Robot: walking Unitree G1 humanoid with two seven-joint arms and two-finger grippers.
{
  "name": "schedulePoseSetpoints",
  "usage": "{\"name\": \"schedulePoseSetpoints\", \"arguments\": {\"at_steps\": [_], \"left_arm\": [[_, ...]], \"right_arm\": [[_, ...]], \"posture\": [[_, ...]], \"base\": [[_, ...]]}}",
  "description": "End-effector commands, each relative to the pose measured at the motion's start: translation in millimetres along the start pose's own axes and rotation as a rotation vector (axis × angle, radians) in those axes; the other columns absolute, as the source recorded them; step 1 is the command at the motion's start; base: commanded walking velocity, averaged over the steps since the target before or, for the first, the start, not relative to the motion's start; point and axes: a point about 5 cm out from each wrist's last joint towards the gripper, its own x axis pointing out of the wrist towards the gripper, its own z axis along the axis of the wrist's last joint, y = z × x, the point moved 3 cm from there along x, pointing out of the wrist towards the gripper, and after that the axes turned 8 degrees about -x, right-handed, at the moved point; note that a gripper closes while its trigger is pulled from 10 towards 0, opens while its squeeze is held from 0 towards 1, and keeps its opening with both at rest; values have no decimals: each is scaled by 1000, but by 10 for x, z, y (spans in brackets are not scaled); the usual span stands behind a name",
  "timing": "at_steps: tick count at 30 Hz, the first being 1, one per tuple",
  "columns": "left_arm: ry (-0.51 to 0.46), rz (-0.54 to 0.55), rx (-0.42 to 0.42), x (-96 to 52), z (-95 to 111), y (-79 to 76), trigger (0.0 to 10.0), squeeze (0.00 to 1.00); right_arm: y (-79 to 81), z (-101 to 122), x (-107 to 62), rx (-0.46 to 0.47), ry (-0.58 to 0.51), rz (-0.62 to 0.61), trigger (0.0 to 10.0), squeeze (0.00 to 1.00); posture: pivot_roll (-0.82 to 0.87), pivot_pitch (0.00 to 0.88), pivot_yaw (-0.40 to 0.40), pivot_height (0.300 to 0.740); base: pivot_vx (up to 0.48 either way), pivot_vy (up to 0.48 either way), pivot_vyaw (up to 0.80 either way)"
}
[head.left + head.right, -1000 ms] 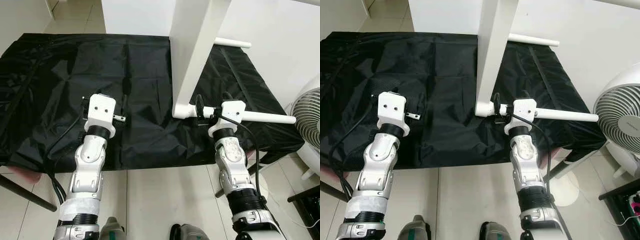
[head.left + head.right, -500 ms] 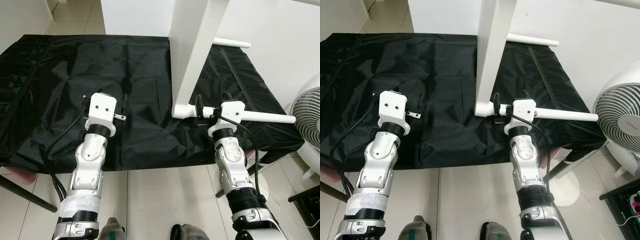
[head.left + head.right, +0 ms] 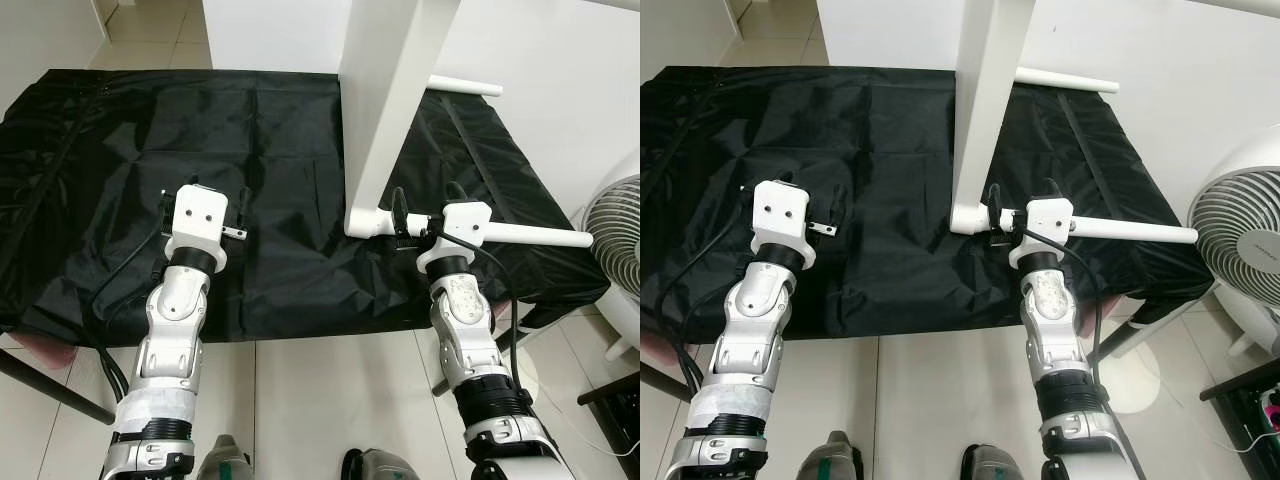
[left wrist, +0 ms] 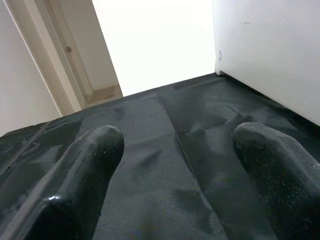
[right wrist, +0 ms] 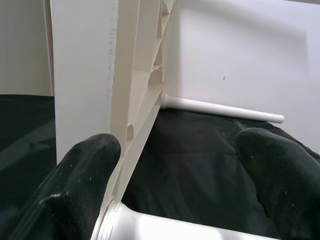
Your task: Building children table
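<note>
Children's table (image 3: 385, 110), white, tipped on its edge on the black cloth (image 3: 130, 150), upper middle of the left eye view, its top rising out of the frame. One white leg (image 3: 530, 235) screwed into the lower corner, long axis running level toward the right edge of the frame; a second leg (image 3: 465, 86) poking out higher up, behind the tabletop, at upper right. Right gripper (image 3: 425, 205) right at the lower leg, near its joint with the table corner, black fingers spread and reaching over the leg from the near side, not visibly clamped on it. Left gripper (image 3: 205, 195) lower left of centre, hovering over bare cloth, well apart from the table, so clearly the right arm is the nearer one. White fan (image 3: 615, 235) at the right edge. Same layout in the right eye view, with the fan (image 3: 1245, 235) larger at right. Left wrist view: both fingers (image 4: 75, 180) wide apart, released, holding nothing, only cloth between them and the white tabletop (image 4: 270, 55) at upper right. Right wrist view: fingers (image 5: 75, 185) open, the lower leg (image 5: 165, 230) lying crosswise between them along the bottom, the ribbed underside of the table (image 5: 135, 75) standing upright at left, the far leg (image 5: 220, 107) across the middle. No containers anywhere. Likely next: closing on the leg to turn or steady it.
</note>
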Motion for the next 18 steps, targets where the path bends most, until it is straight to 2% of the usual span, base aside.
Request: {"name": "schedulePoseSetpoints", "arguments": {"at_steps": [1,7,12,18], "left_arm": [[3,56,11,3,-20,25,10000,0],[21,50,7,-1,-47,0,10000,0],[34,56,14,-22,-76,7,10000,0],[35,65,13,-21,-82,34,10000,0]], "right_arm": [[-33,-2,15,-11,-5,-11,10000,0],[-43,-10,3,-17,-3,-10,10000,0],[-44,-20,-14,-20,1,-8,10000,0],[-36,-24,-4,-19,1,-6,10000,0]], "posture": [[77,0,-7,740],[76,0,-10,740],[78,0,-14,740],[80,0,-19,740]], "base": [[0,0,0],[0,-42,0],[0,-334,0],[0,-480,0]]}}
